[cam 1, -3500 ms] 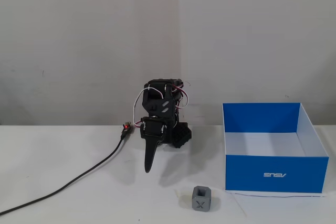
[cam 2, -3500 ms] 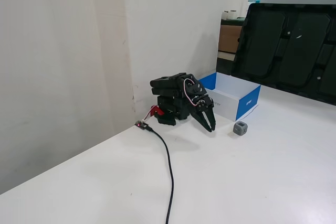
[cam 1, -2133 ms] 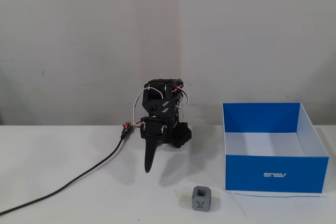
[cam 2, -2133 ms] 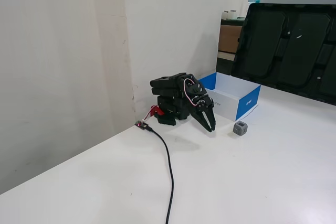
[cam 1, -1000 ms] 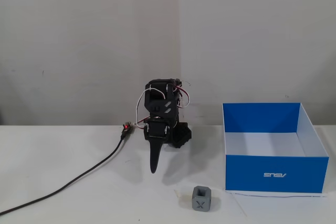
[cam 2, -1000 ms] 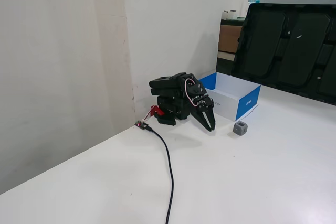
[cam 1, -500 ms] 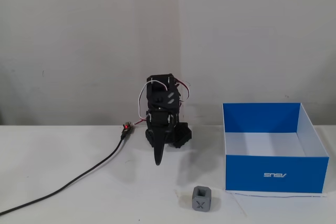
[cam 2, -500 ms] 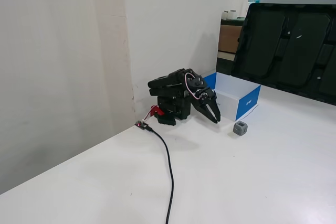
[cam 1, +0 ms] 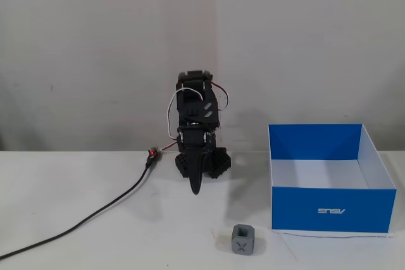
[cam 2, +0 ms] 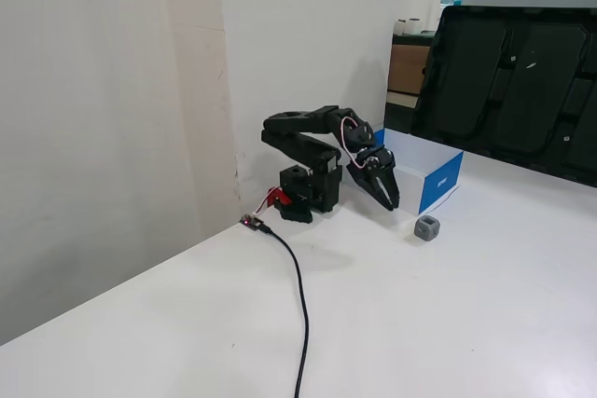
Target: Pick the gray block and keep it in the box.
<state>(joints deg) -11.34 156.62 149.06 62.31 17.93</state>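
Gripper (cam 1: pixel 195 189) hangs nose-down over the white bench (cam 1: pixel 95 207), tip just above the surface, at the front of the folded black arm (cam 1: pixel 197 118).

Small gray cube block (cam 1: pixel 243 239) sits on the bench, nearer the camera than the gripper and to its right in a fixed view; apart from it, not touching.

Blue-walled rectangular cardboard box (cam 1: pixel 329 210) stands farther right of the gripper, well apart. Block lies just beside the box's near left corner.

Black cable (cam 1: pixel 95 216) runs along the bench left of the gripper, from the arm's base.
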